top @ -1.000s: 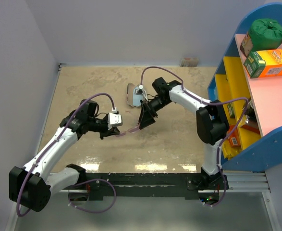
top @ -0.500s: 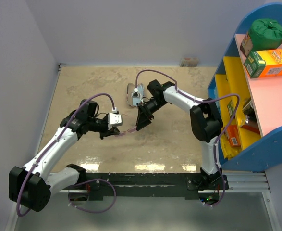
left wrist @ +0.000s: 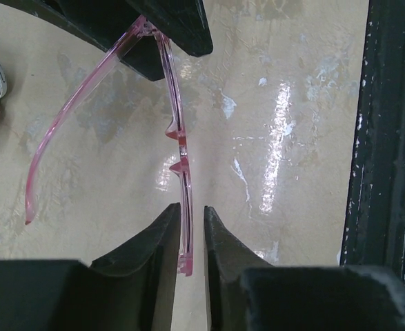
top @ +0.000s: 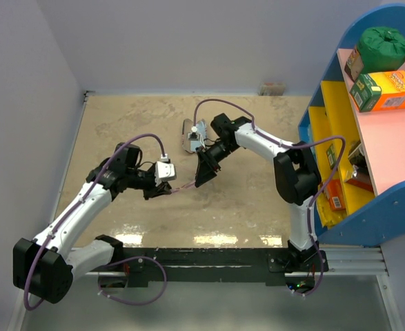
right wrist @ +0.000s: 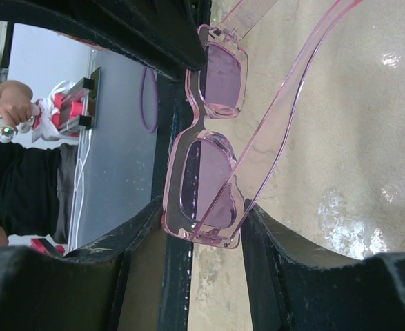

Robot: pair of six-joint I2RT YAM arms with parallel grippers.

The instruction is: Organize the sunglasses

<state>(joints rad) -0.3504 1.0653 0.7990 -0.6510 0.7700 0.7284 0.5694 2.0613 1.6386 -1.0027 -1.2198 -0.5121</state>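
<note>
The sunglasses (top: 185, 185), thin with a translucent pink frame, hang well above the table between my two grippers. In the right wrist view the lens end of the sunglasses (right wrist: 212, 172) sits between both fingers of my right gripper (right wrist: 203, 207), which is shut on it. In the left wrist view the other end of the frame (left wrist: 178, 138) runs edge-on between the jaws of my left gripper (left wrist: 192, 207). It lies against the left finger with a thin gap to the right one, so that gripper is slightly open. From above, the left gripper (top: 166, 187) and right gripper (top: 201, 181) face each other.
The oblong printed case (top: 188, 134) with something pale blue on it lies just behind the right gripper. A blue and yellow shelf unit (top: 368, 124) holding boxes stands along the right side. Walls close the left and far sides of the beige table (top: 119, 124).
The right gripper moved left to the sunglasses and closed on their lens end. The left jaws parted a little around the frame. The left arm stayed put.
</note>
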